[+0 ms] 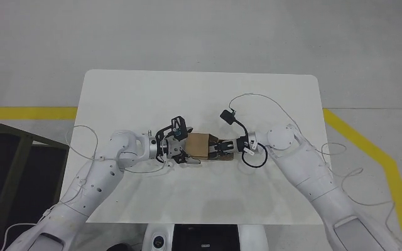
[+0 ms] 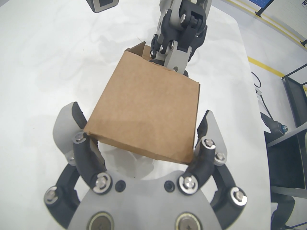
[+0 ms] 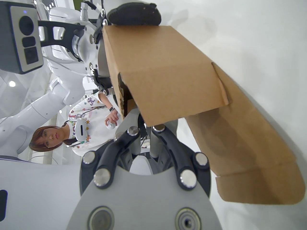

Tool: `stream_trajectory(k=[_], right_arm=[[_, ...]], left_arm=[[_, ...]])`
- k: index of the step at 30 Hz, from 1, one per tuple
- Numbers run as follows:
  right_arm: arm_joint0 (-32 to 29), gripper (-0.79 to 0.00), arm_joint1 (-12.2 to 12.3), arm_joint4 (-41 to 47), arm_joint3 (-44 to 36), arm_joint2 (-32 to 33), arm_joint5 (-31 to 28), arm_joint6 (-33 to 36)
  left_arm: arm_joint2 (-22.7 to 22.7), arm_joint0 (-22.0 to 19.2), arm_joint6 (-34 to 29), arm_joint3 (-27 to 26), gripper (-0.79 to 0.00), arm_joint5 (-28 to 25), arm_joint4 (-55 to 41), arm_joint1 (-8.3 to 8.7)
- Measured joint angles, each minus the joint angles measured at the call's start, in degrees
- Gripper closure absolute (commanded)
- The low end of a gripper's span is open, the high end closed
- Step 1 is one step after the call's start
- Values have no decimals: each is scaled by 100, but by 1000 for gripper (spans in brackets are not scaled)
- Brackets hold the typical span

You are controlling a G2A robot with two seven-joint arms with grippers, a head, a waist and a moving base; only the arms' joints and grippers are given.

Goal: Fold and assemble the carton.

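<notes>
Nearest to us in the left wrist view, our left gripper [image 2: 140, 120] has its fingers [image 2: 68, 120] spread wide with the carton [image 2: 148, 89] between them, one against each side wall of its left end. We judge it to be open around the carton's width, though a pad [image 3: 134, 13] lies flat on the wall in the right wrist view. That wide spread seems meant to keep the brown board squared up as a box rather than letting it fall flat.

We see the carton over the middle of the tabletop [image 1: 264, 94], lying lengthwise from left to right. It looks lifted clear of the surface, carried between our two arms.

At its right end our right gripper [image 2: 168, 60] comes in from the opposite side. Its fingers are drawn close together and pinched on the edge of the upper panel at the open mouth. We take this as the hold that steadies the box between the left gripper's open fingers.

One long flap [image 3: 239, 149] at that right end hangs loose and unfolded toward the tabletop. By our reckoning the work is partway: the body is erected and the right end is not yet closed. Folding that flap in would likely need the right gripper to let go. The carton might then twist or slip between the other's open fingers, and thin board buckles easily.
</notes>
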Motion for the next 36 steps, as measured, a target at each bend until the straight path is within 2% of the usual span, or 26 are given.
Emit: stream_trajectory(k=[12, 25, 36], right_arm=[[-369, 0, 282, -350, -440, 714, 322, -129], [194, 0, 136, -606, 158, 377, 90, -389], [386, 0, 106, -730, 357, 327, -169, -408]], left_arm=[[-21, -25, -199, 47, -785, 38, -236, -23], [-60, 39, -211, -39, -785, 41, -212, -29], [-63, 58, -301, -53, -785, 26, -276, -40]])
